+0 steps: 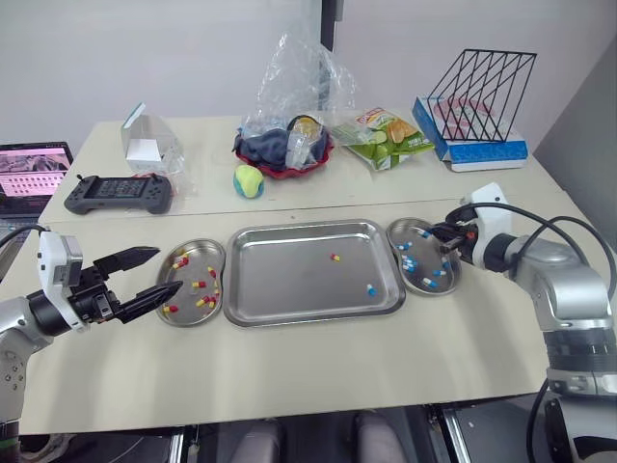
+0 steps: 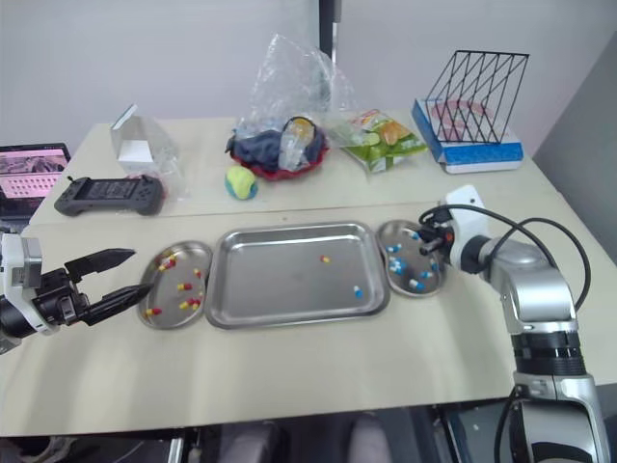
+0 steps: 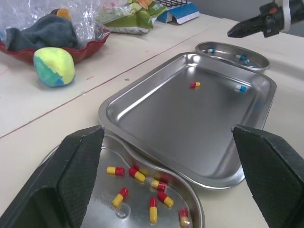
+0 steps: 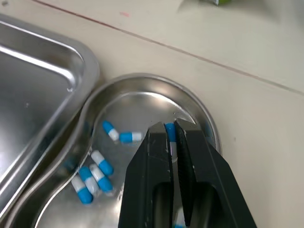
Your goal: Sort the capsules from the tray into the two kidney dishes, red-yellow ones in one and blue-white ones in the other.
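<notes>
The steel tray (image 1: 289,280) lies mid-table and holds one red-yellow capsule (image 1: 335,257) and one blue-white capsule (image 1: 370,289). The left kidney dish (image 1: 205,244) holds several red-yellow capsules (image 3: 135,175). The right kidney dish (image 1: 397,227) holds several blue-white capsules (image 4: 95,175). My left gripper (image 1: 166,270) is open, low at the left dish's outer edge, with nothing between its fingers. My right gripper (image 4: 170,128) hovers over the right dish, shut on a blue-white capsule (image 4: 169,133) at its fingertips.
Behind the tray lie a yellow-green ball (image 1: 249,180), a red bowl of cloth under a plastic bag (image 1: 284,149) and a snack bag (image 1: 386,138). A wire rack (image 1: 477,96) stands back right. A game controller (image 1: 120,193), clear box (image 1: 145,140) and laptop (image 1: 34,178) are back left.
</notes>
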You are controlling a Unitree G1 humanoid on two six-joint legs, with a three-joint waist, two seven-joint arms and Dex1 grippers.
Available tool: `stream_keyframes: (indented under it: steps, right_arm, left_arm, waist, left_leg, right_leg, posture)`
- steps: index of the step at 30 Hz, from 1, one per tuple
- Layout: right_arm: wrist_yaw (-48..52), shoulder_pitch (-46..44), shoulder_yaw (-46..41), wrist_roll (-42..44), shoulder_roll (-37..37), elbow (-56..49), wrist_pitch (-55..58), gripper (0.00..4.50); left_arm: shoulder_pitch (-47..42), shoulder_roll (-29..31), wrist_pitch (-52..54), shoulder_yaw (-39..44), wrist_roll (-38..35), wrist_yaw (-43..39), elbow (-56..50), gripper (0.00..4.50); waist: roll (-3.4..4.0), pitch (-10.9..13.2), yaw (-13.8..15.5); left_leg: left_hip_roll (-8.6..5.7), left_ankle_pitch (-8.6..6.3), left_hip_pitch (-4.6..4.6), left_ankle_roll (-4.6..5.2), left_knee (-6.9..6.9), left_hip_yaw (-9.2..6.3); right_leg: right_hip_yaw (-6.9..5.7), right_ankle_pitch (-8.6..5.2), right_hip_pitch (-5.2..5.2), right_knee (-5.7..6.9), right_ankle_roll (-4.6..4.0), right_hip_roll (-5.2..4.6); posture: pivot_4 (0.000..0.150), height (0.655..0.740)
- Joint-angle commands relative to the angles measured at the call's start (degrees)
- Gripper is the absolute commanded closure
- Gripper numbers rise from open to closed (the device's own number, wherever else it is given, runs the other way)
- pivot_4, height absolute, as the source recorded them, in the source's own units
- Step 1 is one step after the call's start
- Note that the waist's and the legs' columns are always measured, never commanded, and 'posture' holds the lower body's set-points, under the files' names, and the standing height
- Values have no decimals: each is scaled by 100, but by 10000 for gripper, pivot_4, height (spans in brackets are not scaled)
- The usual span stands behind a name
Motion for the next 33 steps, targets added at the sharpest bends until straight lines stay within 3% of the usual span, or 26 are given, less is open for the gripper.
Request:
stream_keyframes:
  steps: [1, 9, 10, 21, 26, 33]
  right_arm:
    - [-2, 86, 7, -96, -3, -93, -263, 44600]
    - [-19, 98, -119, 159, 262, -217, 51, 44600]
    - [-41, 86, -112, 112, 229, -219, 67, 37119]
    - [293, -102, -397, 229, -146, -196, -194, 323]
    - [412, -237, -997, 335, -358, 522, -928, 323]
    - [441, -170, -1974, 370, -609, 2464, -2715, 323]
  left_arm:
    - [-70, 55, -104, 37, -10, 7, 0, 0]
    - [-152, 120, -155, -28, 66, -25, 104, 0]
    - [-209, 110, -223, -35, 111, 3, 152, 0]
    - [-514, 29, -344, -2, 120, 193, 375, 0]
    - [-546, 78, -552, 135, 194, 242, 651, 0]
    - [-740, 209, -1477, 647, 626, 600, 1934, 0]
  waist:
    - [0, 0, 0]
    - [0, 0, 6]
    - [0, 0, 6]
    - [0, 0, 18]
    - [0, 0, 20]
    - [0, 0, 25]
  left_leg:
    - [0, 0, 1, 1, 0, 0]
    - [-1, 0, -1, 0, 3, -1]
    - [-1, 0, 0, 0, 3, -2]
    - [-2, 1, -3, -1, 6, -1]
    - [-2, 2, -3, -4, 5, 1]
    - [-3, 3, 1, -6, 5, 12]
  right_leg:
    - [0, 0, 0, 0, 0, 0]
    - [0, 0, 0, 0, 0, -1]
    - [0, 0, 0, 0, 0, -1]
    - [0, 0, 0, 0, 0, -2]
    - [-2, 0, 2, 0, 1, -1]
    - [-3, 0, 6, 0, 1, -2]
  posture:
    - [1500, 7400]
    - [1500, 7400]
    - [1500, 7400]
    - [1500, 7400]
    - [1500, 7400]
    - [1500, 7400]
